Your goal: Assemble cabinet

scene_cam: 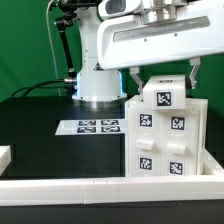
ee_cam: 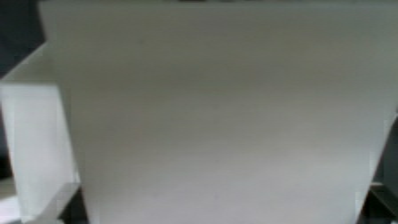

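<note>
The white cabinet (scene_cam: 168,135) stands upright at the exterior view's right, with black-and-white tags on its front and on its top block (scene_cam: 163,97). My gripper (scene_cam: 165,78) hangs straight above it. Its two fingers (scene_cam: 134,76) flank the top block on both sides and look pressed against it, so the jaws are shut on the cabinet's top. In the wrist view a blurred white face of the cabinet (ee_cam: 231,110) fills nearly the whole picture, and the fingertips show at the bottom left and right corners.
The marker board (scene_cam: 92,126) lies flat on the black table left of the cabinet. The arm's white base (scene_cam: 97,85) stands behind it. A white rail (scene_cam: 60,184) runs along the front edge, with a small white piece (scene_cam: 4,155) at the far left.
</note>
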`<state>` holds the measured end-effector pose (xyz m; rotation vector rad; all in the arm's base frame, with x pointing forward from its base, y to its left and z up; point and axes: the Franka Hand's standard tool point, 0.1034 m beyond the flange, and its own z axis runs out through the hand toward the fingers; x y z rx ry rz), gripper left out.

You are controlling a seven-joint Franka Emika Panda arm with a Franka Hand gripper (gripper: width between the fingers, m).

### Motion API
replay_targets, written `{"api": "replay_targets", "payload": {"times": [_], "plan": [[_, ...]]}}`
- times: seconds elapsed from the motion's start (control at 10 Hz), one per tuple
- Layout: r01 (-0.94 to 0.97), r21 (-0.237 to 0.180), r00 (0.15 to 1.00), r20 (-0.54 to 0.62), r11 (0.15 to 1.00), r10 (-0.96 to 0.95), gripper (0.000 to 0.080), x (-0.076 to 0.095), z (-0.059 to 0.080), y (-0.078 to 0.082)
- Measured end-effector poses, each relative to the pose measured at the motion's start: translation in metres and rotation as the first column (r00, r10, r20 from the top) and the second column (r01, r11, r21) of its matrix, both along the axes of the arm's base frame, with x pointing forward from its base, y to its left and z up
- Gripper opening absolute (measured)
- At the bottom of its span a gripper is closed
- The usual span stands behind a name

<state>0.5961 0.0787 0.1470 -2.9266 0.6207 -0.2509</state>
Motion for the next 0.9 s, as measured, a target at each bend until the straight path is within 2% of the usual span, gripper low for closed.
{"api": "replay_targets", "payload": {"times": [0.3,0.6,0.9], "plan": [[0.202,0.036,0.979,-0.024,0.979,-0.201,0.056,0.0001,0.0006,-0.0019],[0.309,0.053,0.951,-0.042,0.95,-0.307,0.056,-0.0001,0.0011,-0.003],[0.502,0.078,0.864,-0.089,0.861,-0.495,0.056,-0.0026,0.0002,-0.0007]]}}
